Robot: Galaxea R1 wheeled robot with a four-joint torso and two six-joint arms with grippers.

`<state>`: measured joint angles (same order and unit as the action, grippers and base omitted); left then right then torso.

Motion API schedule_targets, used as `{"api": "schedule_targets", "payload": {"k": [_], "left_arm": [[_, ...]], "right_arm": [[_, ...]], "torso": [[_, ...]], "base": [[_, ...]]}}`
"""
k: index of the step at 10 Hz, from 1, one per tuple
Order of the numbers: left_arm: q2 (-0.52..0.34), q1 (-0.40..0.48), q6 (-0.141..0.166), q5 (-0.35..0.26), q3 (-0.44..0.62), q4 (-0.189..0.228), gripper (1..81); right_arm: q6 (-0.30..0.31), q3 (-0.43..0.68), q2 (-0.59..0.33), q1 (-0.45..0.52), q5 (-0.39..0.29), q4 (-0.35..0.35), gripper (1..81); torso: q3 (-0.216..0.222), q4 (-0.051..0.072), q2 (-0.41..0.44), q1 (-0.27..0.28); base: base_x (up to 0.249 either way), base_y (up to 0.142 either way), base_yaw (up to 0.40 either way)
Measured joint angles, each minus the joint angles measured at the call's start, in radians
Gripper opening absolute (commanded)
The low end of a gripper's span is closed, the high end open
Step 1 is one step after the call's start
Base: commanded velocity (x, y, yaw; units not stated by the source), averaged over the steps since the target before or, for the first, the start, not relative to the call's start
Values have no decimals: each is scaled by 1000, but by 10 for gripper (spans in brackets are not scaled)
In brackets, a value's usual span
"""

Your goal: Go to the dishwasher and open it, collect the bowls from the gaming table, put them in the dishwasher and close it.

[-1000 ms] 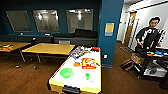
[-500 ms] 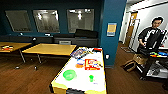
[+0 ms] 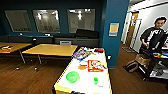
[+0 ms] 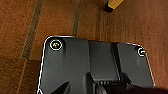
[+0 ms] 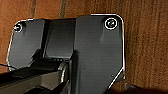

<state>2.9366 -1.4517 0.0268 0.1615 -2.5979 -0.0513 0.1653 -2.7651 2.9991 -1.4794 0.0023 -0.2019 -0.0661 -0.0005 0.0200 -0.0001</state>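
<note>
**Bowls lying on the long white table**

The wide bright green plastic bowl lies on the long narrow white-topped gaming table, close to the tabletop's left edge and towards its near end. The small green plastic bowl sits to its right, nearer the right edge, well apart from it. Further up the tabletop, around the middle, the smaller orange plastic bowl rests just beside a flat red and yellow board-game box. A flat blue and multicoloured game box lies near the far left corner, and a small red object lies at the far right corner. The table's near left corner shows yellow.

To the left of the table stand two plain yellow-wood tables on a dark wood floor. Behind them, a dark teal wall carries grey panels, and a teal pillar rises behind the table's far end. At the right, a person in dark clothes stands by a black rig.

Both wrist views look down on brown wood floor; whether either pincer is apart or together cannot be told. A yellow and black corner shows in the left wrist view.
</note>
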Motion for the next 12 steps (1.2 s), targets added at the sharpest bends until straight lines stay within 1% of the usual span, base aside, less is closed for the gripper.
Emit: {"api": "schedule_targets", "payload": {"k": [12], "left_arm": [[0,0,0,0,0,0,811]], "right_arm": [[0,0,3,0,1,0,811]], "torso": [[0,0,0,0]], "base": [[133,122,0]]}}
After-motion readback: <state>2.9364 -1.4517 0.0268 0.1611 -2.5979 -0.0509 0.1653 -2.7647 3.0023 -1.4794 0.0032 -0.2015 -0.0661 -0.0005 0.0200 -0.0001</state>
